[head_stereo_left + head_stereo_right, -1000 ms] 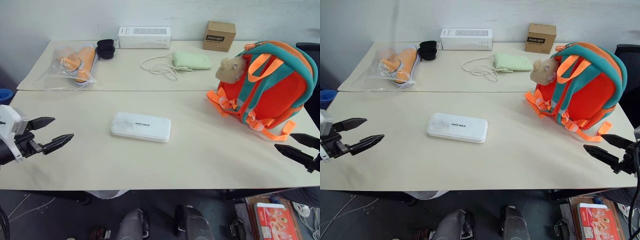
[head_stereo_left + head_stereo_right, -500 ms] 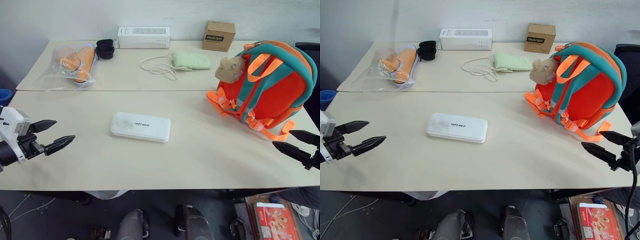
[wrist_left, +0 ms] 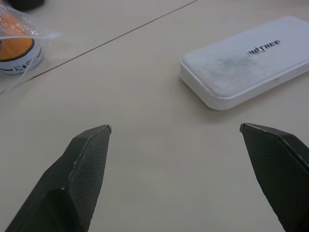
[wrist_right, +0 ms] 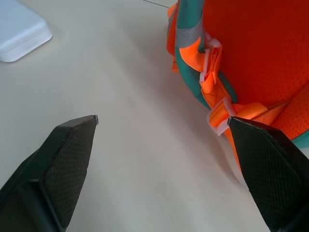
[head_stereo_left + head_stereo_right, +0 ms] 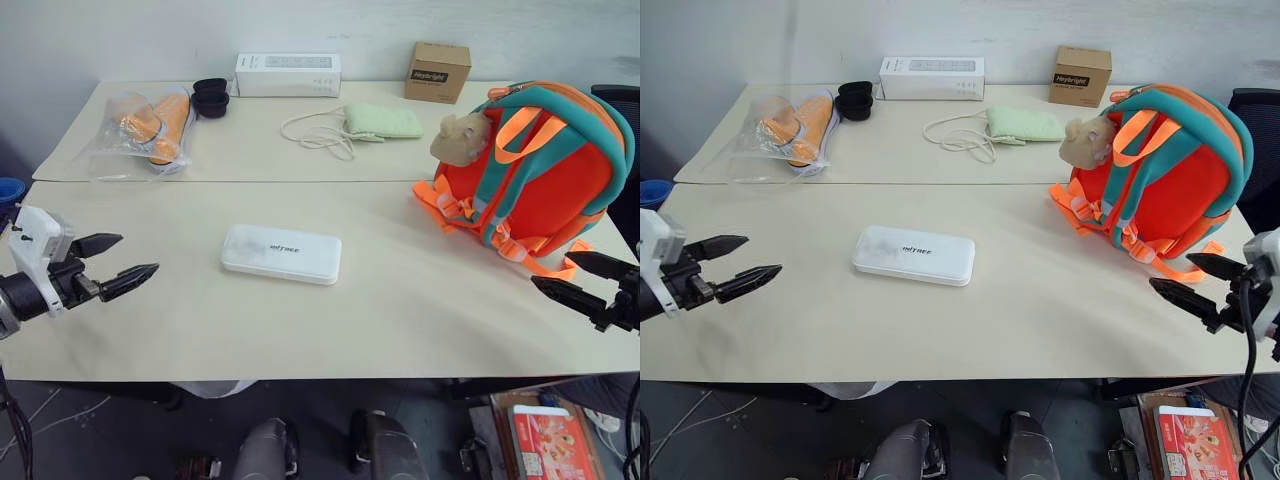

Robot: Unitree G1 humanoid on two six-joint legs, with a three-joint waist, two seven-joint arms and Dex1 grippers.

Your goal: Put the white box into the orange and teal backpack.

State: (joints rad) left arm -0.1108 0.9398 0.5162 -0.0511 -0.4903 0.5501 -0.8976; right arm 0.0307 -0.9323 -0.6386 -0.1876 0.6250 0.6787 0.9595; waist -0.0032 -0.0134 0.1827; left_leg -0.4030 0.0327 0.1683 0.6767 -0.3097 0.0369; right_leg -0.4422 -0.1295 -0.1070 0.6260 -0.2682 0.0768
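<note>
The white box [image 5: 282,254] lies flat near the middle of the table, its grey lettering facing up. At the right stands the orange and teal backpack [image 5: 535,170], with a beige plush head on its left side and orange straps trailing onto the table. My left gripper [image 5: 138,253] hovers open over the table's left part, pointing at the white box [image 3: 246,60] from a short way off. My right gripper [image 5: 550,270] is open just in front of the backpack's lower straps [image 4: 217,104], holding nothing.
Along the back of the table are a long white carton [image 5: 288,74], a brown cardboard box [image 5: 438,71], black cups [image 5: 211,97], a clear bag with orange shoes [image 5: 148,125] and a green pouch with a cord [image 5: 383,121]. The table's front edge [image 5: 320,377] runs close below both grippers.
My right gripper has shifted slightly left, closer to the backpack's base. The left gripper has barely moved. Box and backpack are where they were.
</note>
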